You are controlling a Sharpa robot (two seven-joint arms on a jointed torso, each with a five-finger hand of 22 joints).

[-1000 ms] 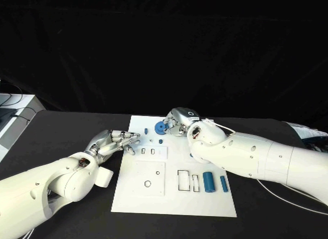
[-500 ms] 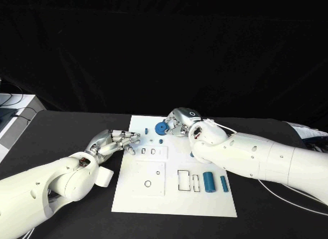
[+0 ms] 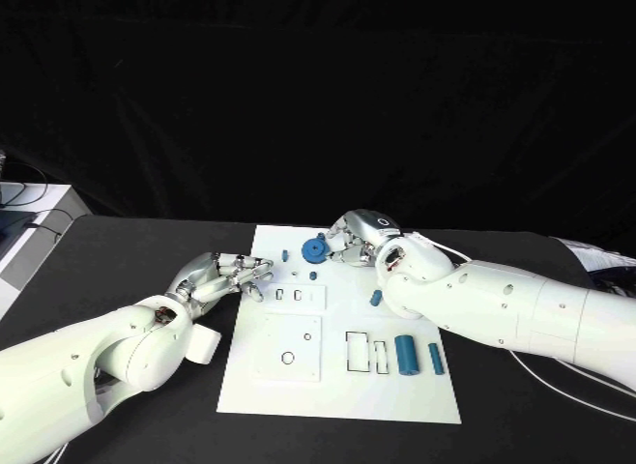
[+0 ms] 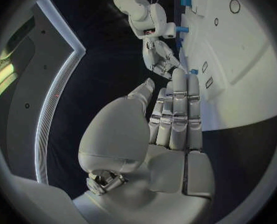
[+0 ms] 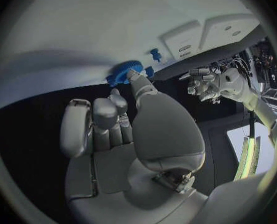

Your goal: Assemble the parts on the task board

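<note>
The white task board lies in the middle of the black table. A blue gear sits near the board's far edge. My right hand is just right of it, fingers curled in, and its thumb tip touches the gear in the right wrist view. A small blue peg stands left of the gear. My left hand rests at the board's left edge with its fingers stretched out side by side, holding nothing. A short blue piece lies under my right forearm.
A blue cylinder and a blue bar lie near the board's front right, beside a rectangular slot. A raised white plate with holes takes up the board's left half. A white box stands at the table's far left.
My right hand and forearm have drifted slightly to the right, and the gear has shifted a little with the thumb. The left hand has not moved.
</note>
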